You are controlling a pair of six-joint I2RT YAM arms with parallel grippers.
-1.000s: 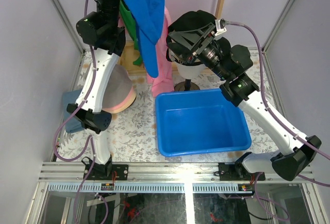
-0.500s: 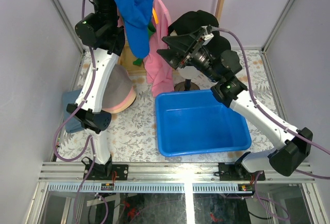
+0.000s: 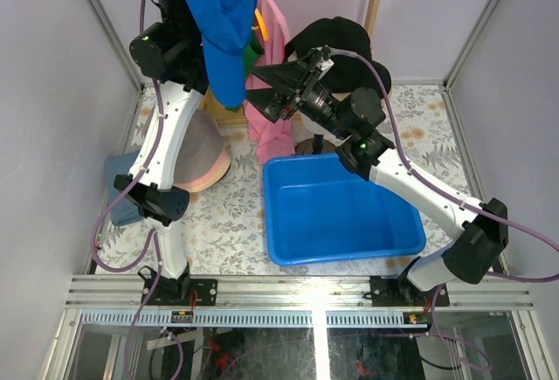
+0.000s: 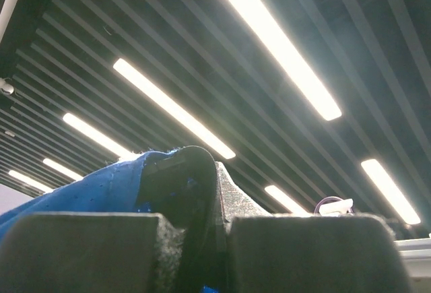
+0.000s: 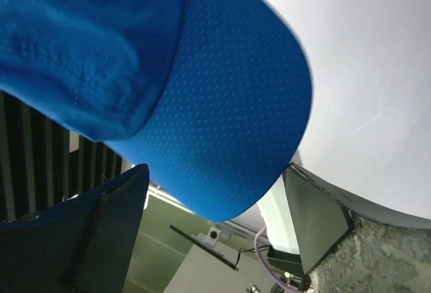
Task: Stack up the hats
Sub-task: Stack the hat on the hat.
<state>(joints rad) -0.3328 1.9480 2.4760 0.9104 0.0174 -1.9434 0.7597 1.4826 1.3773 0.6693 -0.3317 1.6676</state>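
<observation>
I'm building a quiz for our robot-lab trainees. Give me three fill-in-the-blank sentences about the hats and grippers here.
The cap clamped in the left gripper is ___ in colour.
The right gripper, by the cap's brim, has its jaws ___.
Beneath the grey-taupe hat, the lower hat is ___.
Missing words: blue; open; pink.
</observation>
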